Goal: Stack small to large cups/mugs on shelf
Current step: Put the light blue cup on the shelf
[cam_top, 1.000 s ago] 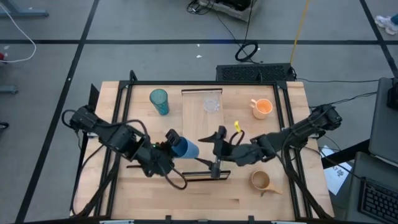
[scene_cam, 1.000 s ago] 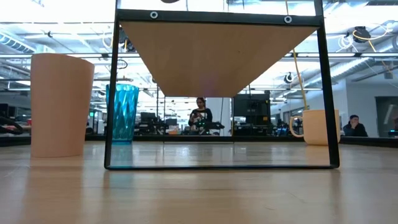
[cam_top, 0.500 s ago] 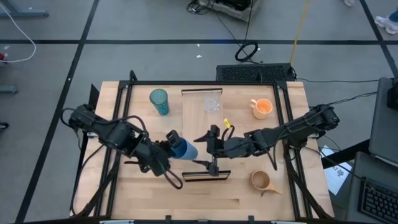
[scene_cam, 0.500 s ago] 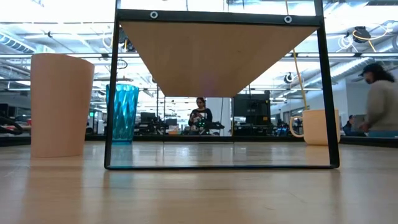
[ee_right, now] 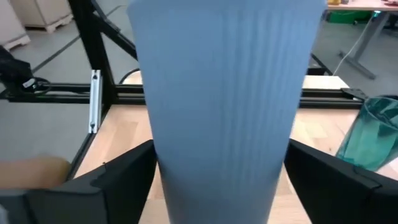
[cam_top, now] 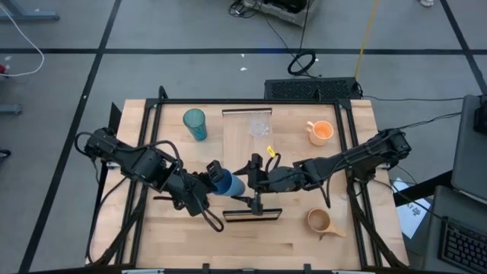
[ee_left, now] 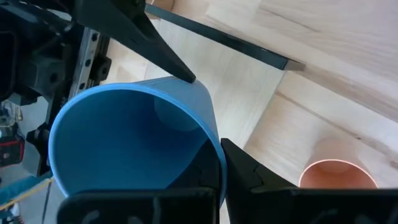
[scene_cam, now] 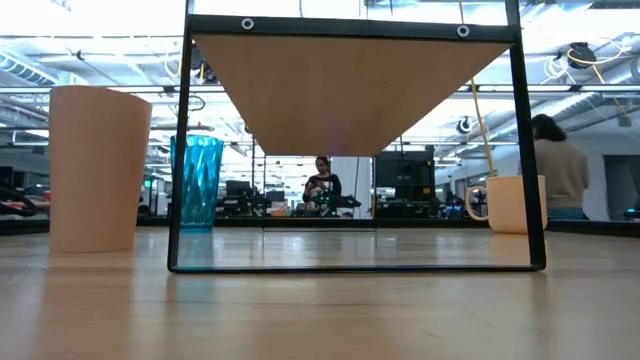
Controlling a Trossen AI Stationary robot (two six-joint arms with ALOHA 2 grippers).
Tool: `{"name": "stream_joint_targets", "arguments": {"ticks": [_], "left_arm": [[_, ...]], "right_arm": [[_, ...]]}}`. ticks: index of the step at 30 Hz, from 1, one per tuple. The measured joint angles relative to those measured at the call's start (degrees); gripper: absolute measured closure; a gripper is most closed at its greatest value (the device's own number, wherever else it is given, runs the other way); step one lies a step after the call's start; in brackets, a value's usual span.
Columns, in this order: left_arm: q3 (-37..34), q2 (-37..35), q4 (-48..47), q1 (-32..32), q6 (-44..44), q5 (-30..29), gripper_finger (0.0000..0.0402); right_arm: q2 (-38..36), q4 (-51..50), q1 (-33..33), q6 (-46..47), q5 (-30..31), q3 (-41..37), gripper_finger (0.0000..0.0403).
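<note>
Mid-handover: left gripper (cam_top: 207, 176) clamps the blue cup's (cam_top: 226, 183) rim; right gripper (cam_top: 251, 176), spread wide around it, must squeeze next.

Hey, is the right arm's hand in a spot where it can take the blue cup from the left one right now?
Probably yes. The left hand holds the blue cup out over the table, and the right hand is open with a finger on either side of the cup; nothing sits between them.

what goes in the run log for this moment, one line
phase: handover over shelf | left end effector: shut on blue cup | right end effector: open around blue cup
</note>
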Motion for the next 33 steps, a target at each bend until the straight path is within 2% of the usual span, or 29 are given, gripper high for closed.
{"name": "stream_joint_targets", "arguments": {"ticks": [4,7,14,20,29,33], "left_arm": [[0.0,0.0,0.45,-0.11,-0.01,0.23,0.0396],[-0.07,0.06,-0.05,-0.07,0.75,0.82,0.0398],[0.06,0.04,2.38,-0.05,1.47,-0.47,0.0396],[0.07,0.0,1.83,-0.14,1.35,-0.25,0.0395],[0.04,0.0,1.52,-0.15,1.39,-0.1,0.0391],[0.04,0.0,1.38,-0.13,-0.01,-0.09,0.0389]], "right_arm": [[0.73,0.55,-0.56,0.37,-3.88,0.02,0.0103],[1.76,1.18,-0.74,0.56,-3.91,0.02,0.0108],[2.64,2.09,-0.74,0.65,-4.58,0.01,0.0057],[2.51,2.46,-0.81,0.84,-5.39,-0.02,0.0052],[2.51,2.27,-1.07,0.67,-5.35,-0.02,0.0121],[2.51,2.22,-1.05,0.39,-5.35,-0.02,0.013]]}}
